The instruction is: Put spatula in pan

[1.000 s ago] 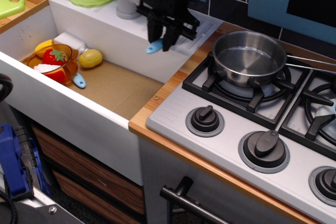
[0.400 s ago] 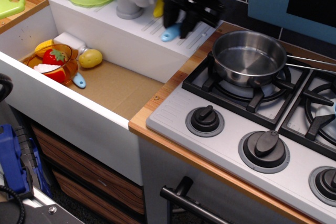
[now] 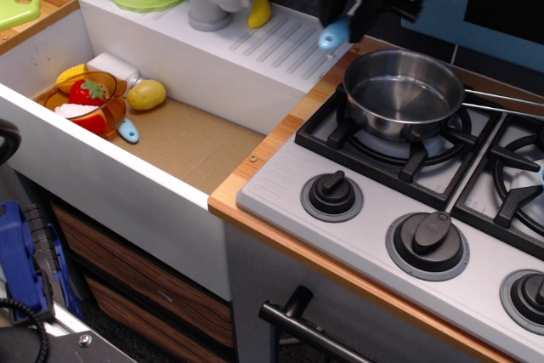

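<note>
One hand [image 3: 357,8] is clamped on the one spatula [image 3: 335,34], its blue handle hanging down. One empty pan [image 3: 403,93] sits on the stove [image 3: 374,201].

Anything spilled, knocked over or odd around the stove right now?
Nothing stands out. The pan sits upright and empty on its burner, and the spatula hangs from the gripper, handle end down, beside the pan.

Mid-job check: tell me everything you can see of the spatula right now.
Only the spatula's rounded light-blue handle end shows; it looks like smooth plastic. It hangs tilted, lower end down-left, gripped in the black pincer, which hides the rest, head included. It is held in the air above the counter edge, just left of the steel pan on the stove burner and not yet over it. Nothing but the pincer touches it.
</note>
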Controlling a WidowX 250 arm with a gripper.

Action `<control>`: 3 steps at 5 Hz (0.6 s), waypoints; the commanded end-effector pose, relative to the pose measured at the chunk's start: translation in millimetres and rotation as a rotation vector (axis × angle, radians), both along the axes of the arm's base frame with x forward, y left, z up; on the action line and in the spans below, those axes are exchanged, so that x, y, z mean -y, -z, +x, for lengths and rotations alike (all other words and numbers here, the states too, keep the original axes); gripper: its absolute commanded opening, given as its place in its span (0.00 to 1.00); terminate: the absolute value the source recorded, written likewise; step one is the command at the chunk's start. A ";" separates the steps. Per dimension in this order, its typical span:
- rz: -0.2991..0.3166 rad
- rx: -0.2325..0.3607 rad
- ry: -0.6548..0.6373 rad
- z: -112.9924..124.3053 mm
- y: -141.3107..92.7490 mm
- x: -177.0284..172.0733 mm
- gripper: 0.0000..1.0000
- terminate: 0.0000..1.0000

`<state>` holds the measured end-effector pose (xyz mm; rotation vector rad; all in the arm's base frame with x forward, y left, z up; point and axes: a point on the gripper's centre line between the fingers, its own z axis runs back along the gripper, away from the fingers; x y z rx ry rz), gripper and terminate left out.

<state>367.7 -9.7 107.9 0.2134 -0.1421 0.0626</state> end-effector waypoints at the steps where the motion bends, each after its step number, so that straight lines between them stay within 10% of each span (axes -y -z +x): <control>1: -0.043 0.055 -0.051 3.6 -6.0 13.1 0.00 0.00; 2: -0.086 0.064 -0.079 -3.7 -1.8 16.4 0.00 0.00; 3: -0.096 0.070 -0.089 -5.0 -0.2 22.8 1.00 1.00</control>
